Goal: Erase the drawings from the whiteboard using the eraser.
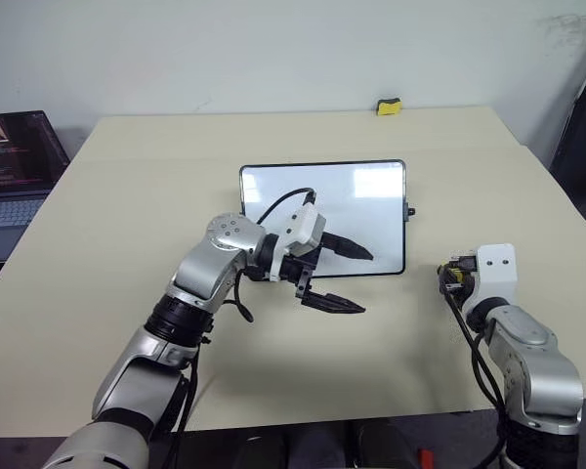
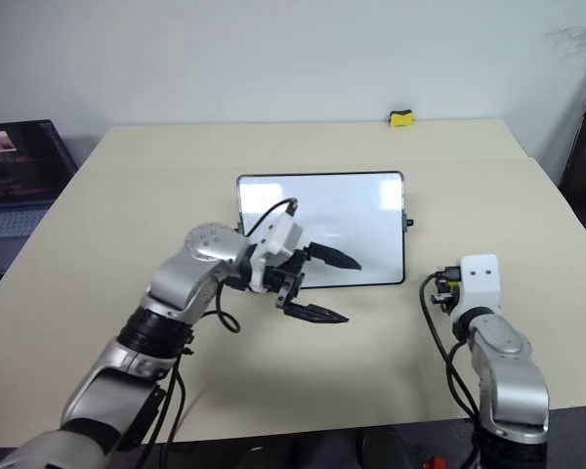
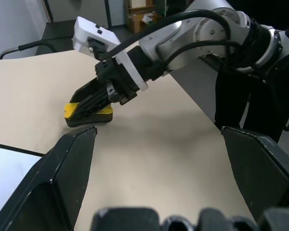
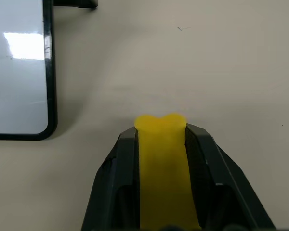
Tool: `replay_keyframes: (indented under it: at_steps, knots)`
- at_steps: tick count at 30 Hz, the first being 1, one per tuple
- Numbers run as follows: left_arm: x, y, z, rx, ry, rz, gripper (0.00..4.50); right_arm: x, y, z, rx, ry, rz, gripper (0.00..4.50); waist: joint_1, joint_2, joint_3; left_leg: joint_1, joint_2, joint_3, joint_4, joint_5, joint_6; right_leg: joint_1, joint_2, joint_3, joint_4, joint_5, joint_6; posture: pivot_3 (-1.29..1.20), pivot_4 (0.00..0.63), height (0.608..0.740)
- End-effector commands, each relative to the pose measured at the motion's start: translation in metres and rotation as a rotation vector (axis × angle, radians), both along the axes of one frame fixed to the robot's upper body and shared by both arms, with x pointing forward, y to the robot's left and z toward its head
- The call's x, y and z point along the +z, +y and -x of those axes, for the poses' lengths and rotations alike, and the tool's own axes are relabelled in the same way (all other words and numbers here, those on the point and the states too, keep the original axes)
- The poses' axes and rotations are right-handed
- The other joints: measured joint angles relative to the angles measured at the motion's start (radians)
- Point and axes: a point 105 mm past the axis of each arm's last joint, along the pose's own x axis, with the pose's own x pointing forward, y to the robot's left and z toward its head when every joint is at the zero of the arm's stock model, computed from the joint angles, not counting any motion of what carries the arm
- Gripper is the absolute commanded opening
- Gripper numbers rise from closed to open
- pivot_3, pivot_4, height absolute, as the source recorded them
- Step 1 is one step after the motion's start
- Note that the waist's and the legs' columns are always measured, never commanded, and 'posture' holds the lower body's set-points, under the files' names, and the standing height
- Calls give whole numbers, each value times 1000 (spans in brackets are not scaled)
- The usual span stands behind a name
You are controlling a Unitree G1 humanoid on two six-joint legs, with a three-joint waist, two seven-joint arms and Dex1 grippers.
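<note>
Beige tabletop (image 1: pixel 127 205) under a pale wall carries your whole job; the eraser (image 4: pixel 161 159) sits squeezed between the two black fingers of your right hand (image 4: pixel 161 132), its yellow end bulging past the fingertips, down on the tabletop just off the whiteboard's (image 1: pixel 371 200) right short side; you can see the same pinch from the left wrist view, with the eraser's black layer underneath; the whiteboard lies flat mid-tabletop, its glossy face showing glare and no marks you can make out; your left hand (image 1: pixel 347 278) has its fingers spread wide, one over the board's near edge, the other over bare tabletop; a second yellow-and-black block (image 1: pixel 389 106) rests at the far edge; a laptop (image 1: pixel 10 176) stands off the tabletop's left side.
</note>
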Motion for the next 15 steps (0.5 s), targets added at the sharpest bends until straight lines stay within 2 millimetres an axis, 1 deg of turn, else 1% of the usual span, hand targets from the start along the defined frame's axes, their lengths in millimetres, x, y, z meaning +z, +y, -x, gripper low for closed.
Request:
replay_keyframes:
  at_steps: [1,7,9,10,12,13,15]
  knots:
    - [4,-1,0,6,-35,8,4500,9,-8,-5,-18,-46,-9,982,0,0,0,0,0,0,0,0,0,0,0,0,0,0,0,0,150,740]
    - [2,1,-8,82,-40,12,4500,6,-10,-13,-8,-33,-18,982,-2,0,0,0,0,0,0,0,0,0,0,0,0,0,0,0,150,740]
    - [1,3,-12,105,-40,14,4500,7,-11,-16,-8,-39,-20,1713,-2,0,0,0,0,0,0,0,0,0,0,0,0,0,0,0,150,740]
    - [1,4,-12,108,-34,15,4500,7,-12,-17,-6,-40,-18,1911,-2,0,0,0,0,0,0,0,0,0,0,0,0,0,0,0,150,740]
    - [0,7,-10,110,-18,16,4500,8,-13,-19,-7,-45,-10,2592,-4,0,0,0,0,0,0,0,0,0,0,0,0,0,0,0,150,740]
    - [-1,8,-11,117,-15,16,4500,8,-13,-20,-4,-44,-9,3008,-4,0,0,0,0,0,0,0,0,0,0,0,0,0,0,0,150,740]
    - [-3,12,-13,145,-13,13,4500,9,-14,-21,1,-46,-8,3648,-4,0,0,0,0,0,0,0,0,0,0,0,0,0,0,0,150,740]
